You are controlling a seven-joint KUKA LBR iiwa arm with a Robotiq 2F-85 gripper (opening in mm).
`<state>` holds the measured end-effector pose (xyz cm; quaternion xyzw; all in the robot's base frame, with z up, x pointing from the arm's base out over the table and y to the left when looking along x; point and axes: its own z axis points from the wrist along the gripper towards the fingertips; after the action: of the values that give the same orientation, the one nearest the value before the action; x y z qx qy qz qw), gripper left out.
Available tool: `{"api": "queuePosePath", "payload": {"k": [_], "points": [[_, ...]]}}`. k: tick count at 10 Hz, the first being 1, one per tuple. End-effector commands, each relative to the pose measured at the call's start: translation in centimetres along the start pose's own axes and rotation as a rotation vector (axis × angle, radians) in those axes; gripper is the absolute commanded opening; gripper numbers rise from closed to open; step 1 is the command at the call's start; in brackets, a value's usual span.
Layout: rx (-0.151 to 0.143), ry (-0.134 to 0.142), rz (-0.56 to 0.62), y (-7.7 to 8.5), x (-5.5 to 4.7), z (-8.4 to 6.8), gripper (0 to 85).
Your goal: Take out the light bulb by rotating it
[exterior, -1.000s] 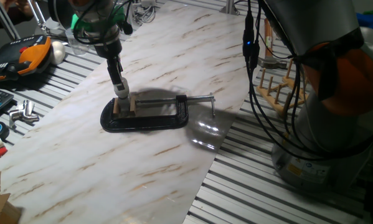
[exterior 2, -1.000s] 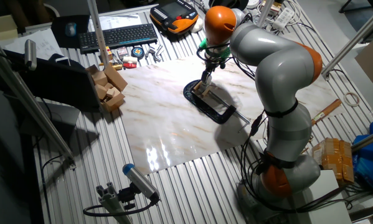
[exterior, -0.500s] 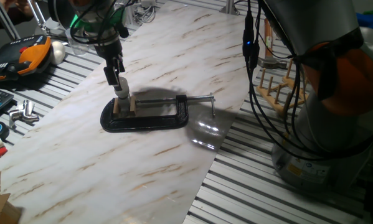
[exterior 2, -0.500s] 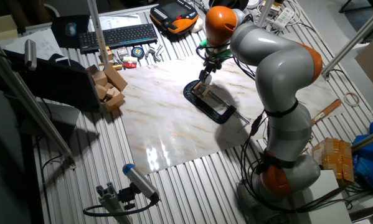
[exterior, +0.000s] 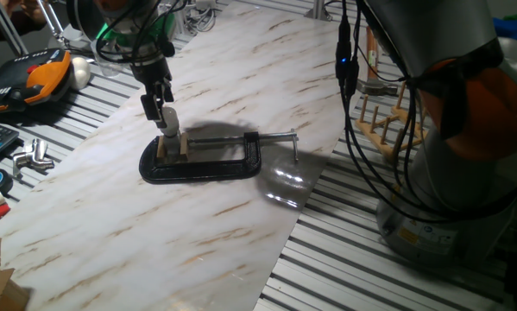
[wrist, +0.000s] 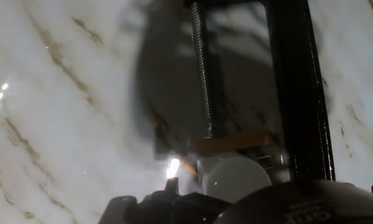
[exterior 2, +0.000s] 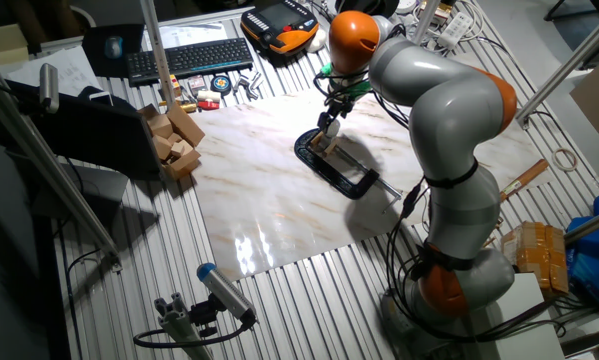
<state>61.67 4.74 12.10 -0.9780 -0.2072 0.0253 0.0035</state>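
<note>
Since the earlier frames the gripper (exterior: pixel 159 111) has stayed in about the same place above the light bulb (exterior: pixel 167 123). The bulb remains upright in its socket, held between wooden blocks in the black C-clamp (exterior: pixel 202 160), long axis vertical. It lies directly below and just ahead of the fingers; the hand view shows its globe (wrist: pixel 235 179) uncovered. The fingers are fully open.
</note>
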Motion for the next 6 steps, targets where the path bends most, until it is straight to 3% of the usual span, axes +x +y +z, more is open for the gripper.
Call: {"api": "queuePosePath", "payload": {"k": [1, 6], "points": [[0.001, 0.000, -0.002, -0.01, 0.02, -0.01, 85.0], [0.001, 0.003, -0.014, -0.01, 0.05, 0.01, 85.0]]}}
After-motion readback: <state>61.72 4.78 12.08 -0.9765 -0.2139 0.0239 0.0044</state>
